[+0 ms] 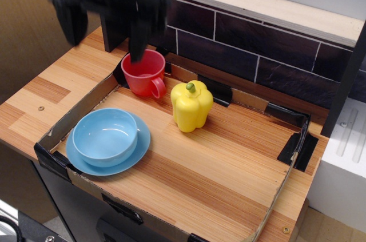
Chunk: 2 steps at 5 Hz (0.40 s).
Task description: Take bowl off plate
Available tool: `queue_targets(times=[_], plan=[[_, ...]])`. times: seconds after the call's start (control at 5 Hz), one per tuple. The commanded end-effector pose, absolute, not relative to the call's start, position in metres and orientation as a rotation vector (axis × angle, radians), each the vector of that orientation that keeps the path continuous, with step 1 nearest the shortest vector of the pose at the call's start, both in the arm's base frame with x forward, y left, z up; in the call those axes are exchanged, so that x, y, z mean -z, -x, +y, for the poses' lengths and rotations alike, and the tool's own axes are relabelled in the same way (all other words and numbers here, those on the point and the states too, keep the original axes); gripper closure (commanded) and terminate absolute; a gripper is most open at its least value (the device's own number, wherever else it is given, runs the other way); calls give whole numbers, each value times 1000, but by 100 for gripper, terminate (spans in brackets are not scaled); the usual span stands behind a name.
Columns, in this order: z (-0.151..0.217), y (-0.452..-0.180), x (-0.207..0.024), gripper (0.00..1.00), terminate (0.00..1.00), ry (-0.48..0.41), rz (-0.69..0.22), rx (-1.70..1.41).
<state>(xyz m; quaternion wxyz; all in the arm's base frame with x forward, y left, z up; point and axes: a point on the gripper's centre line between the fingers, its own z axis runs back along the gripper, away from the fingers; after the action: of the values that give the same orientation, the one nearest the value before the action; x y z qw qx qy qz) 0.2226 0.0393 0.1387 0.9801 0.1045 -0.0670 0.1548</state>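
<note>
While blurred, end effector — open.

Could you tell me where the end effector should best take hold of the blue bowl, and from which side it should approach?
Probably the bowl's rim, from above: it sits upright and open on the plate, so one finger can go inside and one outside. The right-hand rim looks freest, since the cardboard wall runs close on the left.

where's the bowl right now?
The bowl sits on the plate at the front-left corner of the cardboard tray, just in front of the red mug and left of the yellow pepper.
</note>
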Motion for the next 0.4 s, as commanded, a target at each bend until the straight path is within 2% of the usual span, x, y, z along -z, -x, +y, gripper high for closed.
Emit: queue_targets(times=[0.0,0.2], plan=[[41,-223,-98,0,0,-165,-147,-321],[39,-220,-86,0,0,-135,-141,-296]])
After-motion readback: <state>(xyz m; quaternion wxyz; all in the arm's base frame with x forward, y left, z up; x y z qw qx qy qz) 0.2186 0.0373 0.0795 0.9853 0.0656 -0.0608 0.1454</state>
